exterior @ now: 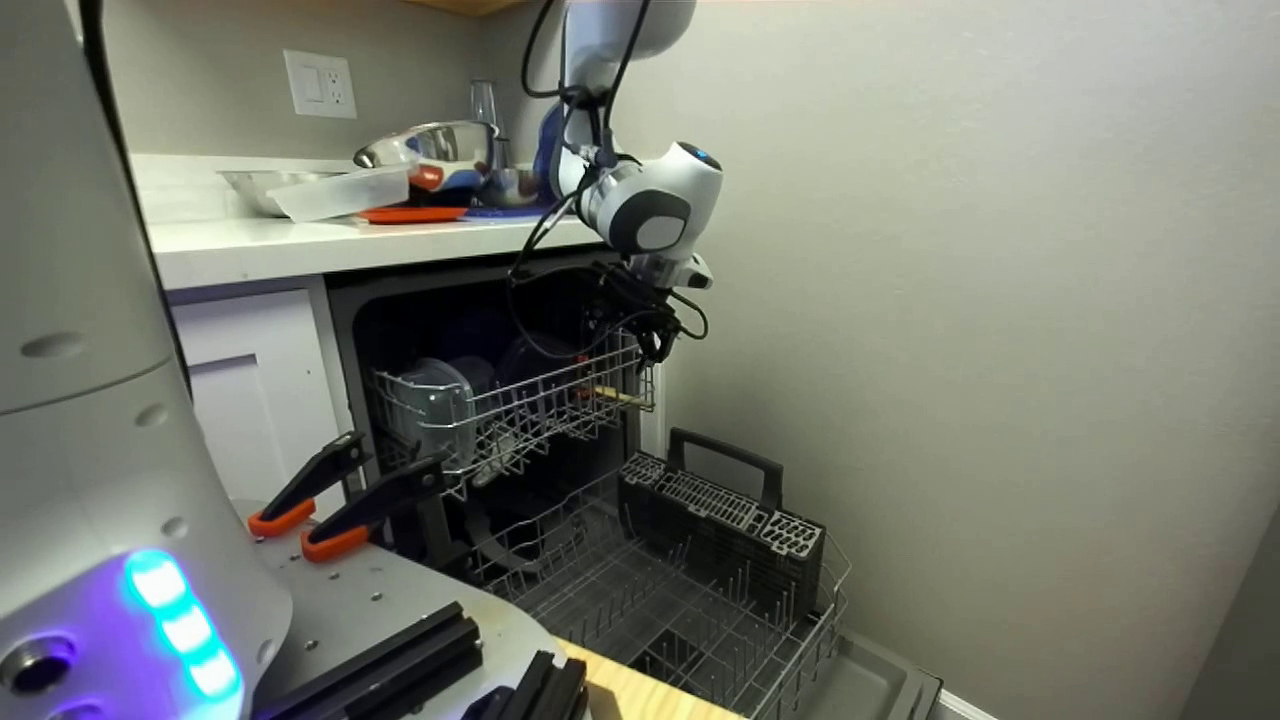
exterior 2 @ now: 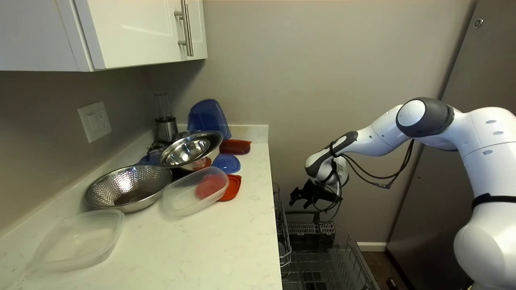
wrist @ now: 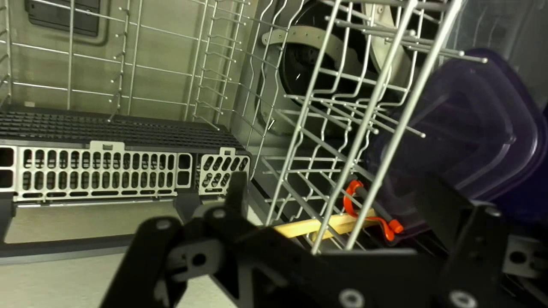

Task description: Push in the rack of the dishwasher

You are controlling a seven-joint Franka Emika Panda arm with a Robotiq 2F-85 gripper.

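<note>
Spread wide in the wrist view, the claw [wrist: 338, 192] has wires of the upper rack [wrist: 366, 119] showing between its fingers [wrist: 236, 190]; I cannot tell whether either finger touches them. From the claw, the cutlery basket [wrist: 107, 171] lies at nine o'clock, a purple see-through container [wrist: 466, 119] at two, and a yellow stick [wrist: 308, 225] at twelve, near an orange loop [wrist: 346, 201]. In an exterior view the upper rack juts partly from the dishwasher [exterior: 345, 315], with a clear tub [exterior: 438, 405] toward its nine o'clock end. At five o'clock from that rack, the lower rack [exterior: 650, 590] stands out over the lowered door [exterior: 875, 680], and the cutlery basket sits upright along its one o'clock side. In an exterior view the worktop [exterior 2: 225, 241] lies between eight and nine o'clock from the claw and carries a perforated steel bowl [exterior 2: 131, 185], with a plain steel bowl [exterior 2: 193, 149] at two o'clock from it and a translucent box [exterior 2: 187, 195] at three.
</note>
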